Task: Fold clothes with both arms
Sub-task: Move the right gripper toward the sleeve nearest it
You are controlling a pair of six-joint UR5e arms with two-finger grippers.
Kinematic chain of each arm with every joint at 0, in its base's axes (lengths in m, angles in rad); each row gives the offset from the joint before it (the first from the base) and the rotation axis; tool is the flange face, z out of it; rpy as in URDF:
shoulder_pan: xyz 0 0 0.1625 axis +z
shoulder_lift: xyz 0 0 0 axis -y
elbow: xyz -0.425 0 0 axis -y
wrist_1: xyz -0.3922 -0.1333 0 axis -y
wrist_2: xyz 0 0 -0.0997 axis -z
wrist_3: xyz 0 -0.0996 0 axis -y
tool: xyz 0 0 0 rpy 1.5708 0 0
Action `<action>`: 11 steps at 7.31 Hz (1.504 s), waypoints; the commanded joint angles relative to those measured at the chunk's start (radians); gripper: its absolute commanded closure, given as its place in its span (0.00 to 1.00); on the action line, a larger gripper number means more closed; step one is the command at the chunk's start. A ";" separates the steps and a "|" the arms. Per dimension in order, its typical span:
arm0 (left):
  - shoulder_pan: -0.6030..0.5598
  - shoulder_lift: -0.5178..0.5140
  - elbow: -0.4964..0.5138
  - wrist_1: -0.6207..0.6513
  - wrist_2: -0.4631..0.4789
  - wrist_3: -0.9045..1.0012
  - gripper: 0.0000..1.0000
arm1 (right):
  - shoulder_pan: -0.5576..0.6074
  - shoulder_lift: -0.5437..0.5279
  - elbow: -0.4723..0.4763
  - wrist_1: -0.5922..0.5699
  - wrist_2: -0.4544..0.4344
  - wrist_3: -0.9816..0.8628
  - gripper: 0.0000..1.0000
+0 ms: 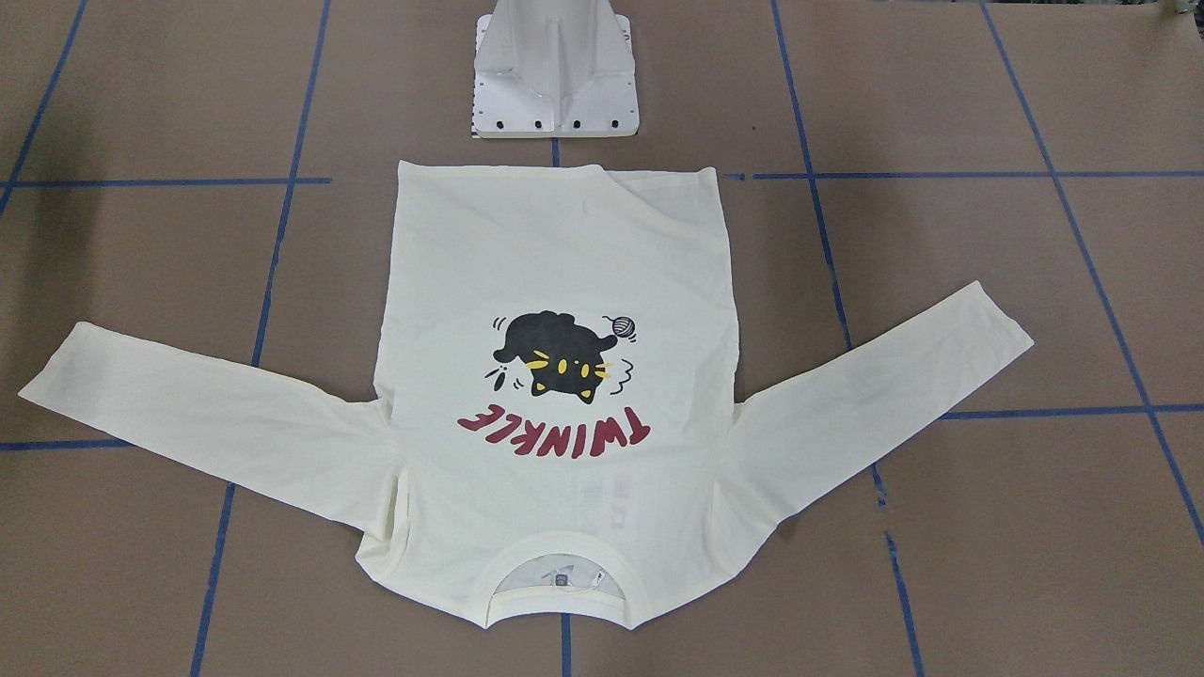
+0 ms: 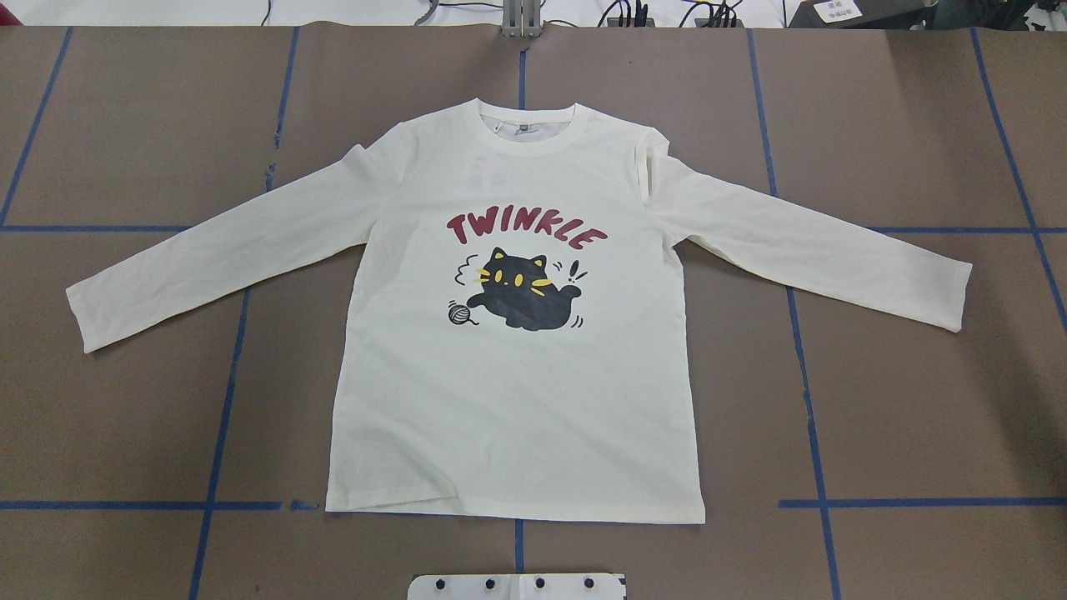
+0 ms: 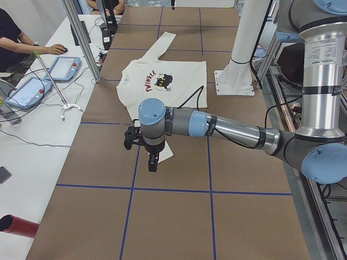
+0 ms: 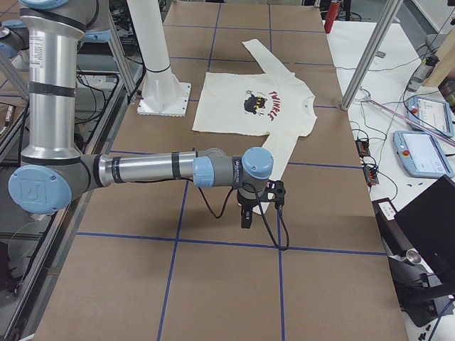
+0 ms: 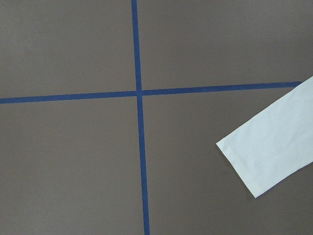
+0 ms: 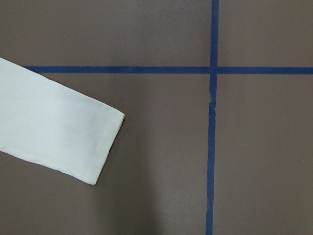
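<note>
A cream long-sleeve shirt [image 2: 517, 417] with a black cat print and the word TWINKLE lies flat, face up, sleeves spread, on the brown table; it also shows in the front-facing view [image 1: 555, 244]. My left gripper [image 3: 153, 162] hangs above the table by the end of the near sleeve. My right gripper [image 4: 246, 219] hangs likewise by the other sleeve's end. Both show only in the side views, so I cannot tell whether they are open or shut. The left wrist view shows a sleeve cuff [image 5: 274, 142] at its right; the right wrist view shows a cuff [image 6: 54, 127] at its left.
The white pedestal base [image 1: 557, 70] stands just beyond the shirt's hem. Blue tape lines [image 2: 225, 400] grid the table. A side table with tablets [image 3: 65, 67] and a seated person [image 3: 16, 38] runs along the far edge.
</note>
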State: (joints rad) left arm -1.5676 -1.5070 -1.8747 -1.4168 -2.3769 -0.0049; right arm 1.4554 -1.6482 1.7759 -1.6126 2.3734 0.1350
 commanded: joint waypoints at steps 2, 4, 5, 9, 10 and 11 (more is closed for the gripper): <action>0.005 -0.006 0.003 -0.005 -0.004 -0.006 0.00 | 0.000 0.005 -0.012 0.040 -0.005 0.000 0.00; 0.006 -0.010 -0.010 -0.023 -0.016 -0.009 0.00 | -0.010 -0.008 -0.015 0.159 0.007 0.003 0.00; 0.008 -0.004 -0.012 -0.068 -0.077 -0.012 0.00 | -0.079 -0.021 -0.018 0.215 0.001 0.011 0.00; 0.008 0.002 0.018 -0.102 -0.122 -0.006 0.00 | -0.207 0.133 -0.441 0.627 -0.028 0.201 0.00; 0.006 0.002 0.022 -0.117 -0.122 -0.006 0.00 | -0.245 0.163 -0.470 0.649 -0.040 0.278 0.00; 0.006 0.004 0.025 -0.123 -0.120 -0.003 0.00 | -0.265 0.168 -0.478 0.651 -0.066 0.290 0.01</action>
State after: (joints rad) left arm -1.5609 -1.5047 -1.8559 -1.5273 -2.4982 -0.0103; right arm 1.2229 -1.5078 1.3415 -0.9931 2.3327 0.3748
